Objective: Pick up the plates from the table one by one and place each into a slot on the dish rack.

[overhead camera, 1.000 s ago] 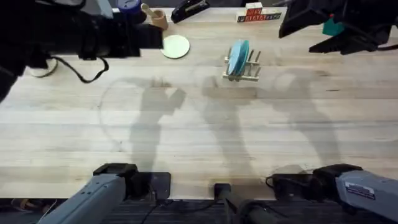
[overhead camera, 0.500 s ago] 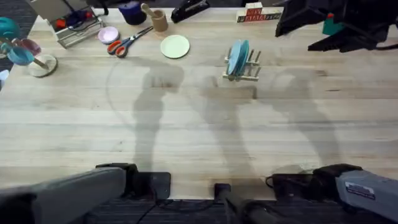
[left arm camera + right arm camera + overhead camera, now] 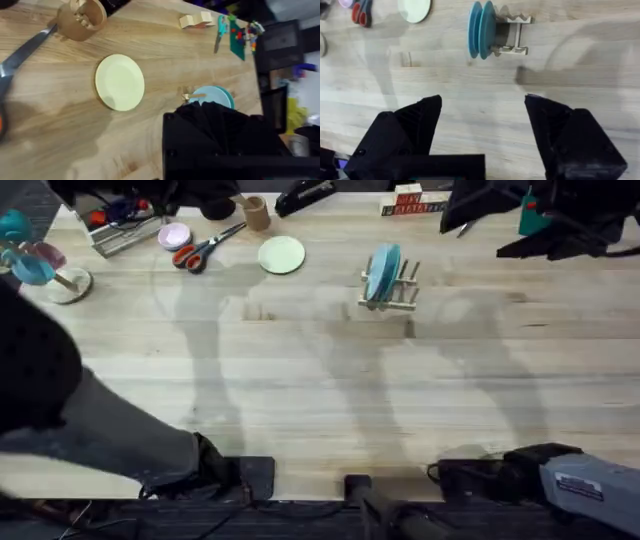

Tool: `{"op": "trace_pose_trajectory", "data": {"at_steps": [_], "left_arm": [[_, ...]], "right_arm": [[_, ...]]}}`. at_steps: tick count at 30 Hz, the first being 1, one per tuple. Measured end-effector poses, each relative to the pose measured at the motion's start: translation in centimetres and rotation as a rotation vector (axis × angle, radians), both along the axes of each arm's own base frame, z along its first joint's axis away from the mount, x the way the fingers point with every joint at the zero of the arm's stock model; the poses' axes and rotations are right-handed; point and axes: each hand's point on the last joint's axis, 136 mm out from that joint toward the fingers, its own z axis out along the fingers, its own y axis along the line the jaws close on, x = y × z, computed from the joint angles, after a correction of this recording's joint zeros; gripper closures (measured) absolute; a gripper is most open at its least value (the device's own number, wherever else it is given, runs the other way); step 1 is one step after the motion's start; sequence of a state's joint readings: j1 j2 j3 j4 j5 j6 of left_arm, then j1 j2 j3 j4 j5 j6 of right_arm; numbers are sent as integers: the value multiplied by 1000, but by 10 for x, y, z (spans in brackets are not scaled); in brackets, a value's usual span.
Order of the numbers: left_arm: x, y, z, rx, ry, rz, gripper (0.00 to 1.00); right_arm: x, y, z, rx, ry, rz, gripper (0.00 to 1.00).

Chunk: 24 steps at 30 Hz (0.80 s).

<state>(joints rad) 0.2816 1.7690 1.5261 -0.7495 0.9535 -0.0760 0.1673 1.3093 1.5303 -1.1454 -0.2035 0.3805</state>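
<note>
Orange-handled scissors (image 3: 200,248) are lying beside a small pink dish (image 3: 174,235), a wooden cup (image 3: 256,212) is standing nearby, and lettered blocks (image 3: 408,200) are sitting at the far edge.

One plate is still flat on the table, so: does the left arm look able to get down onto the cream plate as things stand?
Probably yes. The cream plate lies flat with bare table around it; the scissors and wooden cup sit apart from it, and the dish rack stands off to one side.

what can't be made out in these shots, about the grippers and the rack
- Left gripper: its black body covers the fingers in the left wrist view; open or shut unclear.
- Dish rack: half hidden behind that body there.
- Rack slots: the two blue plates hide how they seat, right wrist view.
</note>
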Motion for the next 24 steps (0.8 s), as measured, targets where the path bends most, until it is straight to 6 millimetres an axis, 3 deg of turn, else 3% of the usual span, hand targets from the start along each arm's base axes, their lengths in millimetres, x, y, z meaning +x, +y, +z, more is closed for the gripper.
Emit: {"op": "trace_pose_trajectory", "data": {"at_steps": [6, 16, 24], "left_arm": [[14, -4, -38, -87, 58, -42, 958], [21, -9, -92, -167, 151, -83, 958], [31, -28, -127, -169, 135, -149, 959]], "right_arm": [[1, 0, 0, 0, -3, 0, 6], [1, 0, 0, 1, -4, 0, 7], [1, 0, 0, 1, -4, 0, 5]]}}
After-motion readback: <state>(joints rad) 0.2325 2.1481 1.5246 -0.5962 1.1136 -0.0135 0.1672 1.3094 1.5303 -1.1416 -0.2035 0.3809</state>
